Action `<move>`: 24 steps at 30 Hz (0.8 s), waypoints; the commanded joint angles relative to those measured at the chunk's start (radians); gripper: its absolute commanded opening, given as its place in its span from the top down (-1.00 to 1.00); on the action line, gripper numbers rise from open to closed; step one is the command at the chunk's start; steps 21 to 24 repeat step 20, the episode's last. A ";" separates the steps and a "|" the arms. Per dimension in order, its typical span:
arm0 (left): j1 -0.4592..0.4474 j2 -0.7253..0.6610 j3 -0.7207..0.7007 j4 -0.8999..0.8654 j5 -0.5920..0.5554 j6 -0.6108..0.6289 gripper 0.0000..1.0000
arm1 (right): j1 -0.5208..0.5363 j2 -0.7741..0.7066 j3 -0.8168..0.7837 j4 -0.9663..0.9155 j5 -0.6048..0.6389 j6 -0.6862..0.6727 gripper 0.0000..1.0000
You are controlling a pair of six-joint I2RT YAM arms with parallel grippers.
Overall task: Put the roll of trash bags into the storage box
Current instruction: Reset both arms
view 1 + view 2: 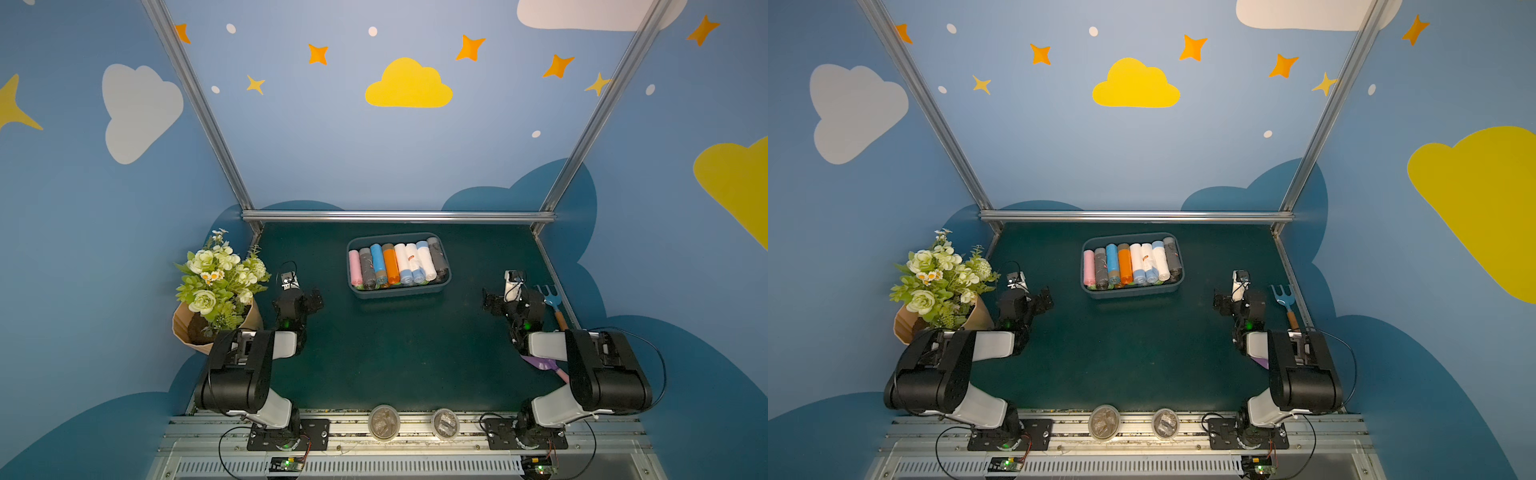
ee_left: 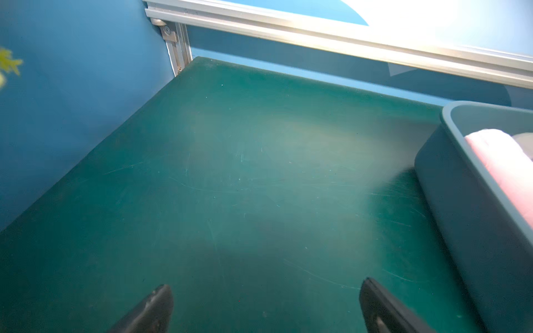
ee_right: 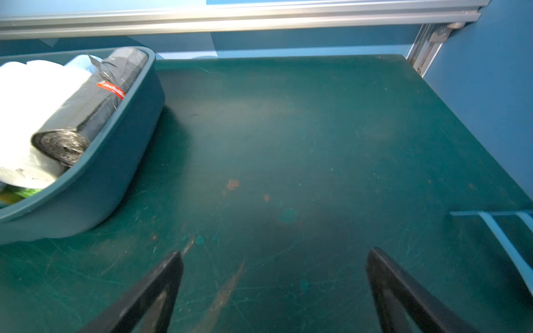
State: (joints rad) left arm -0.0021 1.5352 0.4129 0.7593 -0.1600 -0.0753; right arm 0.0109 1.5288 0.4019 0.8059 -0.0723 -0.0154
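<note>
storage box (image 1: 399,292): we find it flat on the green table (image 1: 395,357), toward the back, midway across.
rolls of trash bags (image 1: 399,264): eight lie side by side inside the storage box, filling its width — a pink roll (image 1: 354,268) at one end, a dark grey roll (image 1: 439,258) at the other.
left gripper (image 1: 314,300): jaws stand wide, nothing between them; its wrist view shows us bare table between the fingers (image 2: 157,304).
right gripper (image 1: 490,301): equally wide and empty; in its wrist view the dark grey roll lies along the storage box's end wall.
distance: both grippers sit well apart from the storage box.
flowers (image 1: 220,274): in a brown wrap (image 1: 183,328) beside the left arm (image 1: 249,365).
blue garden fork (image 1: 548,296): on the table just beside the right gripper.
purple trowel (image 1: 540,365): partly hidden under the right arm (image 1: 598,365).
round containers (image 1: 382,422): two, on the front rail (image 1: 332,430).
</note>
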 commanded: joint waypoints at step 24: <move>0.002 -0.012 0.005 -0.009 0.014 -0.004 -1.00 | 0.024 -0.021 0.011 -0.033 0.028 -0.005 -0.93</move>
